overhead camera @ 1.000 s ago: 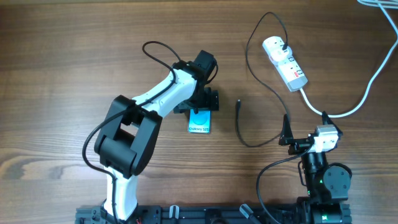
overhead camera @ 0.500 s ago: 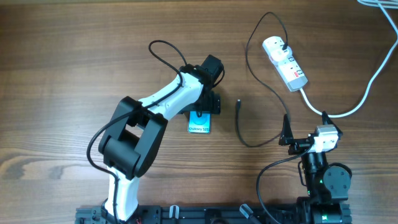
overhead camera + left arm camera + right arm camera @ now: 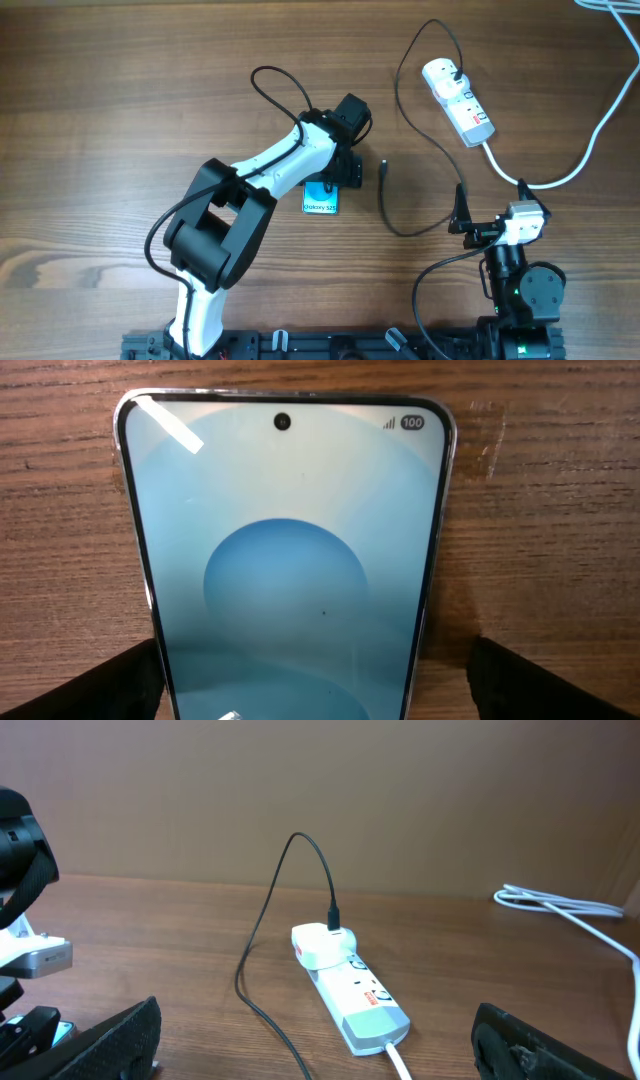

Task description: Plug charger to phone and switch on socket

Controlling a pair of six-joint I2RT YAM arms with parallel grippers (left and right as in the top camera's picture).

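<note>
The phone (image 3: 321, 200) with a cyan screen and white text strip lies flat on the table; its screen fills the left wrist view (image 3: 285, 560). My left gripper (image 3: 338, 172) is open over the phone's far end, one finger on each side with a gap to the phone's edge only on the right. The charger cable (image 3: 400, 90) runs from the white adapter in the socket (image 3: 458, 100) and ends in a black plug tip (image 3: 384, 170) lying right of the phone. The socket also shows in the right wrist view (image 3: 350, 990). My right gripper (image 3: 462, 212) is open and empty, parked near the front right (image 3: 320, 1060).
A thick white cord (image 3: 590, 140) runs from the socket to the table's far right corner and shows in the right wrist view (image 3: 560, 905). The table is brown wood (image 3: 120, 100).
My left arm has moved to the right, carrying its gripper along the phone's far end toward the plug tip. The phone, cable, socket and right arm have not moved.
</note>
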